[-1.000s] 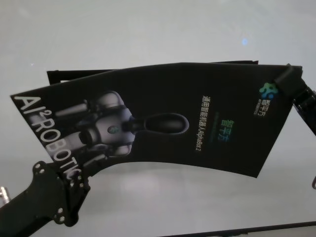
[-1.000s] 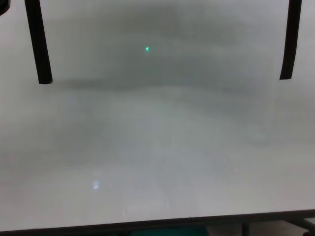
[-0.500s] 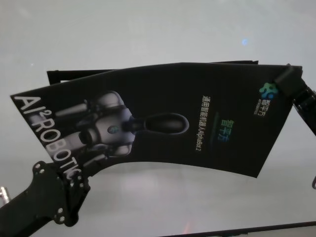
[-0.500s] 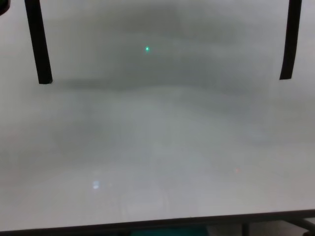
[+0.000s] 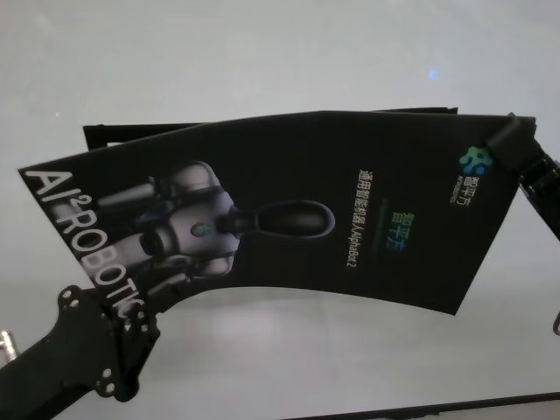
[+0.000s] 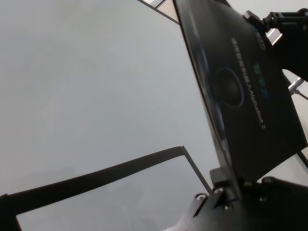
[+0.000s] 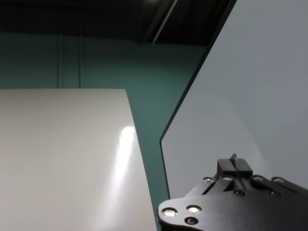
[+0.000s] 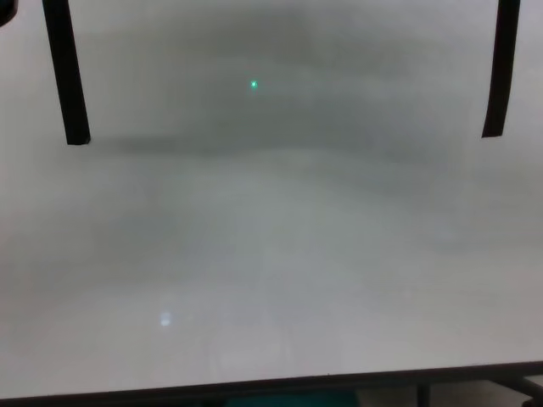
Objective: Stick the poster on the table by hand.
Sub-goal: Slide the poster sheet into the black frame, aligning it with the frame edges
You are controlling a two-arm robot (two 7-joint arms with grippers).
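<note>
From the head view you look down and forward over the counter, its near edge low in frame. Your chest view sits lower, also facing the counter and sharing that near edge. The left wrist camera looks closely along the poster, shared with the head view. The right wrist camera sits close behind the sheet's pale back.

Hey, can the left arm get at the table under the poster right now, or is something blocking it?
Probably not yet. The left gripper is shut on the poster, which bows above the table, while the right gripper holds its far edge. The sheet itself covers that area.
</note>
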